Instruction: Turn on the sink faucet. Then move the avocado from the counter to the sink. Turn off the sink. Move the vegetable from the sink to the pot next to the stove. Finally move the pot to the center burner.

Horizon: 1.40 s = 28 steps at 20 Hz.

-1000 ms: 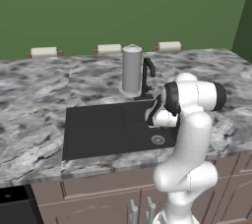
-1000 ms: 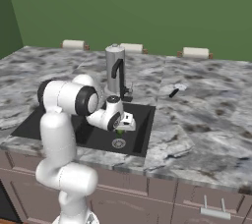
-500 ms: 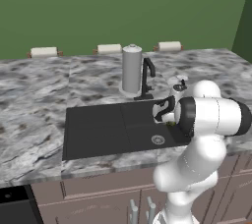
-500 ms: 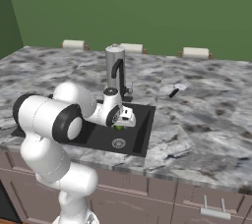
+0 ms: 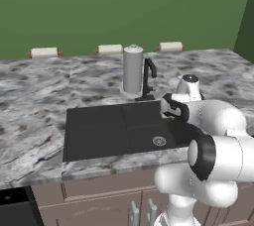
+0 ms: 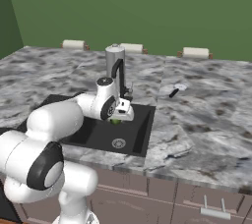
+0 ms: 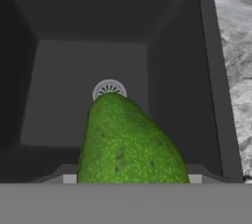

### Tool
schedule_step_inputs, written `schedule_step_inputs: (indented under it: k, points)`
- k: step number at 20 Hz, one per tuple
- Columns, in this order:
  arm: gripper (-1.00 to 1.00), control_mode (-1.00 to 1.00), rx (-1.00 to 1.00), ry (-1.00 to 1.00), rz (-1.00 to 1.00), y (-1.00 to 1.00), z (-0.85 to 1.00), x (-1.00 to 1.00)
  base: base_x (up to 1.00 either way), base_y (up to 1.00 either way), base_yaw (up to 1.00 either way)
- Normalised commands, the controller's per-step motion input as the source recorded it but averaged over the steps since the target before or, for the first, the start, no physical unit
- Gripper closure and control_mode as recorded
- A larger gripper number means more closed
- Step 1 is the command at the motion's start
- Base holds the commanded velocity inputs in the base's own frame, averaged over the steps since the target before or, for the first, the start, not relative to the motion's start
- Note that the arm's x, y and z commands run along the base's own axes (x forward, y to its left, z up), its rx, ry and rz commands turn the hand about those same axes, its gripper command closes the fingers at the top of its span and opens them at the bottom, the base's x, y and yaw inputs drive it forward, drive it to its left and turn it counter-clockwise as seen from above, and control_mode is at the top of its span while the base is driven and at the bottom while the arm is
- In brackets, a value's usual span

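**Left base view onward: avocado held over the sink**

Left base view: the gripper (image 5: 171,108) hung over the right part of the sink (image 5: 94,131), near the faucet (image 5: 148,77) and the grey canister (image 5: 132,70). The drain (image 5: 158,141) lay below and toward the front. The avocado was hidden by the hand here.

Right base view: the gripper (image 6: 119,114) was above the basin (image 6: 140,132), with a green patch of the avocado (image 6: 115,121) showing just under it. The counter (image 6: 206,115) lay well clear to the right.

Hand view: the avocado (image 7: 129,144) sat close to the camera, between the fingers, its tip overlapping the drain (image 7: 109,89) in the picture. The sink (image 7: 177,70) floor lay beneath it. The fingertips were hidden; judging by the fruit hanging clear of the floor, the pincer was clamped on it.

Procedure, as judged: keep hold of the fruit and lift it up out of the sink, since a round fruit dropped from height would likely roll. Keep the hand clear of the faucet spout when rising.
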Motion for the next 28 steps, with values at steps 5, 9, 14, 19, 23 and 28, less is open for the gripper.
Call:
schedule_step_inputs:
  k: [5,9,14,19,23,28]
  points:
    - [1.0,-1.0,0.0,0.0,0.0,-0.09,0.65,-0.53,0.0,0.0,0.0]
    - [1.0,-1.0,0.0,0.0,0.0,-0.17,0.61,-0.61,0.0,0.0,0.0]
    - [1.0,-1.0,-0.04,-0.03,-0.01,-0.01,0.37,-0.32,0.0,0.0,0.0]
    - [1.0,-1.0,0.0,0.0,0.0,0.0,0.0,0.0,0.0,0.0,0.0]
    - [1.0,1.0,0.0,-0.02,0.0,0.01,0.0,-0.02,0.0,0.06,-0.11]
    - [1.0,1.0,0.0,0.0,0.0,0.0,0.0,0.0,-0.06,0.01,-0.47]
